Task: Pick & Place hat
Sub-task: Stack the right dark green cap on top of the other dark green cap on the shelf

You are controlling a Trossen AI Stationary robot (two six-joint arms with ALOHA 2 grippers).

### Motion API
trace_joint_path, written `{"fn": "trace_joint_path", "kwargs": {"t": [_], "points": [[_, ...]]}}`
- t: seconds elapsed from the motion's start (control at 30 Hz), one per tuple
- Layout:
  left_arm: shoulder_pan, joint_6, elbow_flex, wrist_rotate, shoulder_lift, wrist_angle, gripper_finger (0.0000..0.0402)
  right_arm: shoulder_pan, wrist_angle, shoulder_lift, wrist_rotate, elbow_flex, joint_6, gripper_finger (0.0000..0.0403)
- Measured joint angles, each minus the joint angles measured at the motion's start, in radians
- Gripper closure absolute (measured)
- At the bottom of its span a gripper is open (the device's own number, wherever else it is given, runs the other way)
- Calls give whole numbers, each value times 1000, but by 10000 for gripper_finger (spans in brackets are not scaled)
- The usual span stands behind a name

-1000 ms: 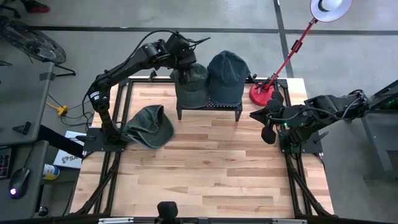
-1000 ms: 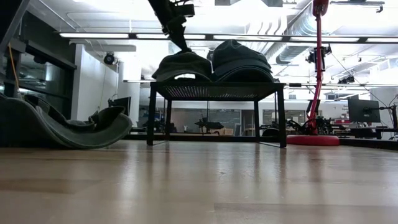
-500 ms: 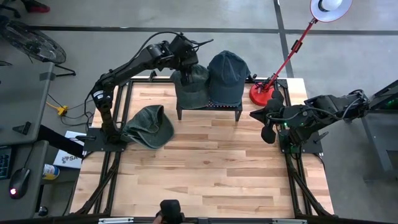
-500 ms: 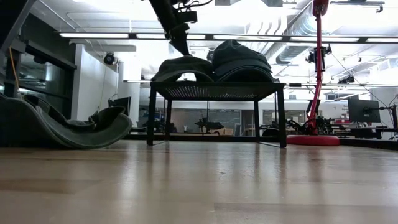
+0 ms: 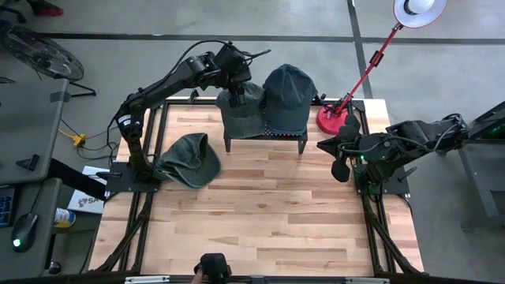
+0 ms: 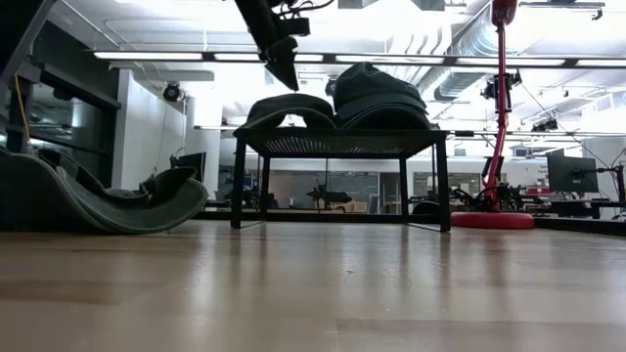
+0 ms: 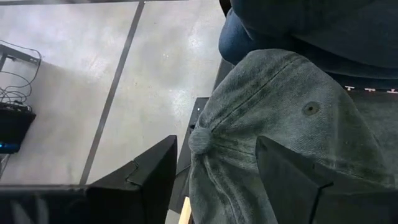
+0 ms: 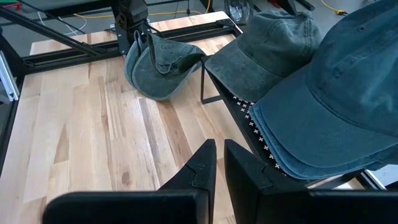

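Green hat [image 5: 241, 106] sits on the black rack [image 5: 264, 139] beside the blue hat [image 5: 287, 93]; placement looks done. Left gripper [image 7: 214, 171] hovers just above the green hat's crown, fingers [image 7: 142, 177] spread, nothing pinched. Third hat [image 5: 189, 160] lies on the counter [image 5: 260, 213], likely left to move. Right gripper [image 8: 219, 163] waits at the counter's right edge, fingers pressed together, empty.

A red desk lamp [image 5: 335, 118] stood at the far right corner of the wooden table [image 5: 260, 221], its red stem leaning up to a white shade [image 5: 419, 11] (well beyond the table's edge). A computer mouse [image 5: 25, 229] lay on the side desk [image 5: 24, 118].
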Motion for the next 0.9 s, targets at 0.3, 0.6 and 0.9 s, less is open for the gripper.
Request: {"fn": "trace_joint_path", "kwargs": {"t": [0.3,0.6,0.9], "points": [[-8,0,15,-50,-11,-20,189,0,-3,0,0,0,0,377],[-28,-115,143,-90,-38,-355,188,0,-38,0,-11,0,45,378],[-37,-351,34,37,-168,-583,188,0,-218,-29,-100,0,153,388]]}}
